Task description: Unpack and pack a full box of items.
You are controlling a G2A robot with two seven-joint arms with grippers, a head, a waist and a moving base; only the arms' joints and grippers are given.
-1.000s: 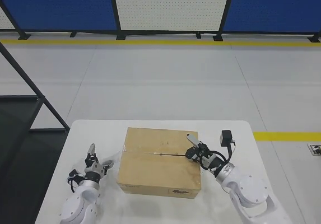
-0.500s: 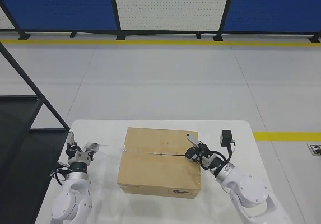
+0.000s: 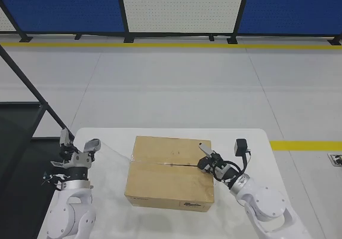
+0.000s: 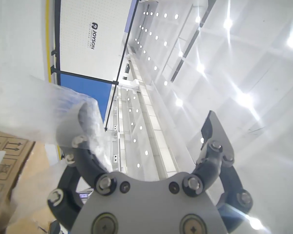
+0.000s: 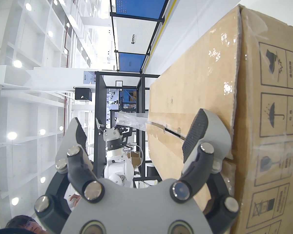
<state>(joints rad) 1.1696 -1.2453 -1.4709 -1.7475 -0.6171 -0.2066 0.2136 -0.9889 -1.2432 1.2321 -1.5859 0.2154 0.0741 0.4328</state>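
Brown cardboard box is seen closed at the middle of a white table in the top view, with its two top flaps meeting along a central seam. The left gripper is raised off the box's left side, apart from it, with its jaws spread open. A thin strip of clear plastic tape is stretched between that gripper and the left end of the box's seam. The right gripper is placed at the box's right edge, by the other end of the seam, with its jaws also parted.

In the left wrist view, the left gripper is shown wide open. Crumpled tape is draped over one of its fingers, and a side of the box is seen just beside that finger.

In the right wrist view, the right gripper is shown open and clamped on nothing. One ribbed finger is set over the top edge of the box next to the seam; whether it touches cannot be told. Past the box's far end, the tape is seen running from the seam to the left gripper.
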